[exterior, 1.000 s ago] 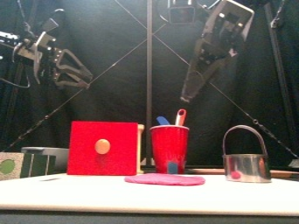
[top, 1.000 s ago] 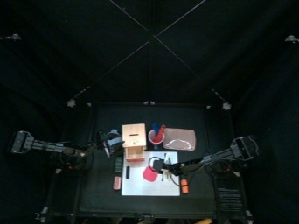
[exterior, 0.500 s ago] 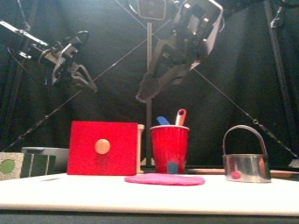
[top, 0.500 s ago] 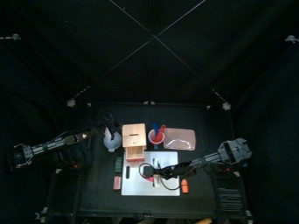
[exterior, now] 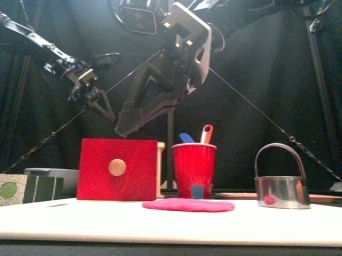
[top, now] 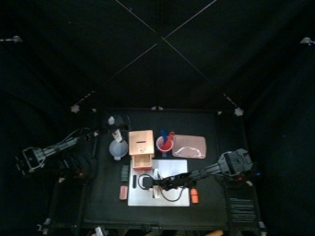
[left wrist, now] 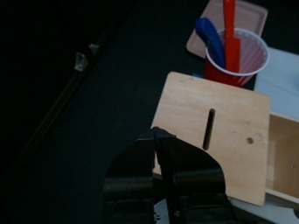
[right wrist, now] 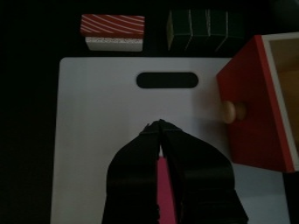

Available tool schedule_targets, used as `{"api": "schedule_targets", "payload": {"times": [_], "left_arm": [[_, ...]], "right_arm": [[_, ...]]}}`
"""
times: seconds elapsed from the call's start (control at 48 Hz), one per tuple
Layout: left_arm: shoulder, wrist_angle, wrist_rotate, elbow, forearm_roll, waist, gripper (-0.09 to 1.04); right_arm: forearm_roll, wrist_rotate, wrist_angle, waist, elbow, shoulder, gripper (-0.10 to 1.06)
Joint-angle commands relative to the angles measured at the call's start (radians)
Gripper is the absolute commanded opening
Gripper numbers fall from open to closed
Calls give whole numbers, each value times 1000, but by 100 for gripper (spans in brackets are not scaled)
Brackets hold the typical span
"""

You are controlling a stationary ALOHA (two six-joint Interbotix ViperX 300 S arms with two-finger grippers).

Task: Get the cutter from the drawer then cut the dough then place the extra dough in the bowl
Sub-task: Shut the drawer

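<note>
**Both end effectors closed and empty as cutter stands clear on the right**

At the far left of the tabletop, the blue-grey bowl (exterior: 56, 182) sits beside the wooden box (top: 142, 146), whose red drawer front (exterior: 118, 168) faces the near edge. The left end effector (left wrist: 158, 138) hangs over the box's top with its jaws pressed together, gripping nothing. A red-striped toy block (right wrist: 114, 26) and the dark green sushi roll (right wrist: 197, 26) lie just left of the white cutting board (right wrist: 105, 114). The right arm reaches past the middle. The right end effector (right wrist: 156, 129) hovers high over the board with its tips meeting, and only a thin pink sliver shows between the jaws lower down. The pink dough (exterior: 187, 205) lies flat on the board, just on the near side of the red cup (exterior: 195, 170), which holds a blue and a red toy knife. Farther right, the metal cutter (exterior: 281, 188) stands upright with its wire handle raised, well apart from both end effectors.
</note>
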Motion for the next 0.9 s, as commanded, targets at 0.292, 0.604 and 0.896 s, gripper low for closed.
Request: {"api": "schedule_targets", "payload": {"times": [0.292, 0.604, 0.896], "left_arm": [[393, 130, 3, -313, 155, 25, 38], [488, 166, 37, -391, 160, 28, 38], [518, 193, 61, -397, 158, 23, 38]], "right_arm": [[40, 9, -3, -37, -74, 40, 12], [43, 9, 5, -52, -114, 80, 12], [41, -2, 21, -87, -144, 109, 12]]}}
